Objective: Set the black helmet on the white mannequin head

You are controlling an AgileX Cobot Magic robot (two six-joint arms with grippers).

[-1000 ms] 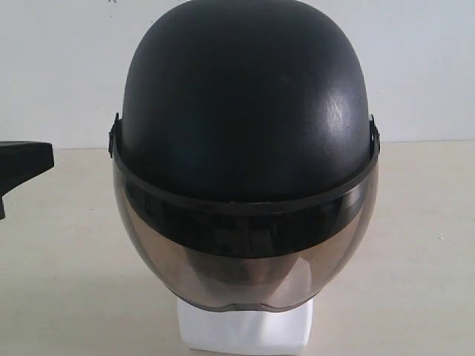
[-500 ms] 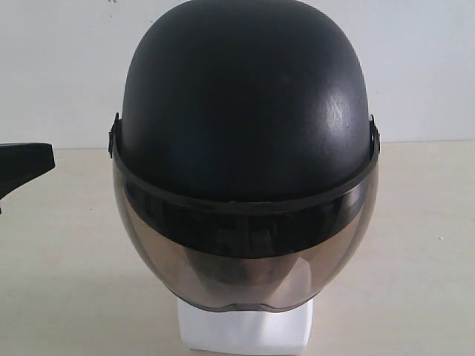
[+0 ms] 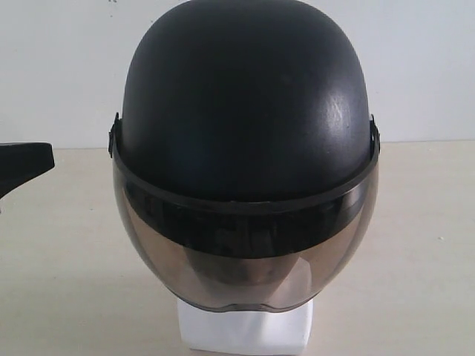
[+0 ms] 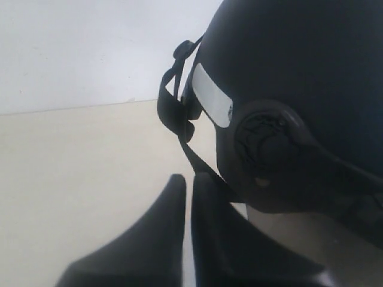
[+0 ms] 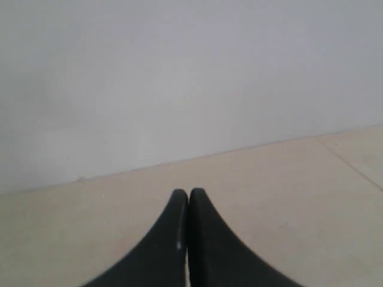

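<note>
The black helmet [image 3: 245, 111] sits upright over the white mannequin head, its smoky brown visor [image 3: 245, 252] down over the face. Only the head's white neck base [image 3: 245, 330] shows clearly below the visor. My left gripper [image 3: 49, 157] is at the far left edge, apart from the helmet. In the left wrist view this gripper [image 4: 190, 178] is shut with nothing between its fingers, just beside the helmet's [image 4: 299, 60] hanging black chin strap [image 4: 173, 107] and side pivot. My right gripper [image 5: 188, 192] is shut and holds nothing, over bare table.
The beige table [image 3: 67, 282] runs back to a plain white wall [image 3: 59, 67]. The neck base [image 4: 287, 233] shows pale below the helmet rim in the left wrist view. Nothing else stands on the table.
The left gripper has shifted very slightly at the left edge. The helmet and the head have not moved.
</note>
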